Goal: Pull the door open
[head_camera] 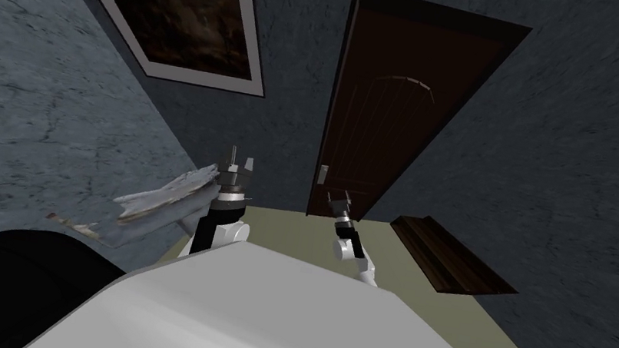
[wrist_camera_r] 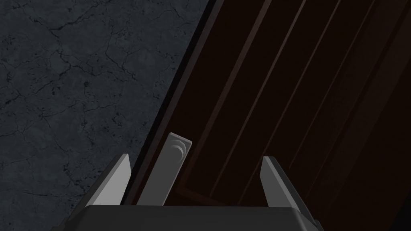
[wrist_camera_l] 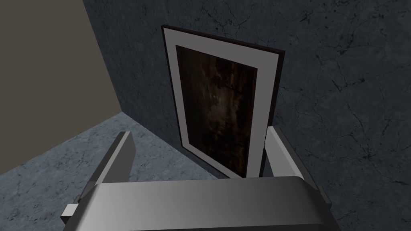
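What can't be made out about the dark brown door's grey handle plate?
Right wrist view: grey handle plate, lower end hidden behind the dark body of the right gripper.
Head view: plate too small to show a lever.
Dark brown door: latched or ajar, cannot tell.

Head steeply down, right wrist close, door (head_camera: 387,118) shared

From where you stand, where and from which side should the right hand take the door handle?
Probably the grey handle at the door's edge beside the wall. It is a narrow strip running along that edge, so come straight at the door face and close across its narrow width. It sits between the fingers of the open right hand, nearer one; centre first.
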### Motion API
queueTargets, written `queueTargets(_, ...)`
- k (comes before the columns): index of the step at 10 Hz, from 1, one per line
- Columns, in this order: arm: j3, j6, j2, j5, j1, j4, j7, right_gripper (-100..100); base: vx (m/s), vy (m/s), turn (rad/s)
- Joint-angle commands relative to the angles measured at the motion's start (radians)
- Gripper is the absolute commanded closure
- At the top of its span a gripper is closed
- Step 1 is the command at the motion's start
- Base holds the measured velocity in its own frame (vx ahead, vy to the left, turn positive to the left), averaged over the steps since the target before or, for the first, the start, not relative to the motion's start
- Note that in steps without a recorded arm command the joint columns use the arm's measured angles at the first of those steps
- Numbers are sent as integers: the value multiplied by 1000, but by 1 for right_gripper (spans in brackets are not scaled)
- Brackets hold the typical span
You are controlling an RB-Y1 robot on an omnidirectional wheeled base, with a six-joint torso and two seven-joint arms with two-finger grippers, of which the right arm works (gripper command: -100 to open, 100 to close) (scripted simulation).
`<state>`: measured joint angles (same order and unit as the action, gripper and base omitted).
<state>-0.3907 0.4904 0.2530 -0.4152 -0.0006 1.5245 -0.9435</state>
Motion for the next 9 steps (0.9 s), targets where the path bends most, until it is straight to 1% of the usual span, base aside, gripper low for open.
queueTargets(1,-15,-2,10,-18,-19,-30,-33,-100,83,56,-75)
queueTargets(9,-82,-16,46,-103,-111,-172,-174,-100,84,55,-64)
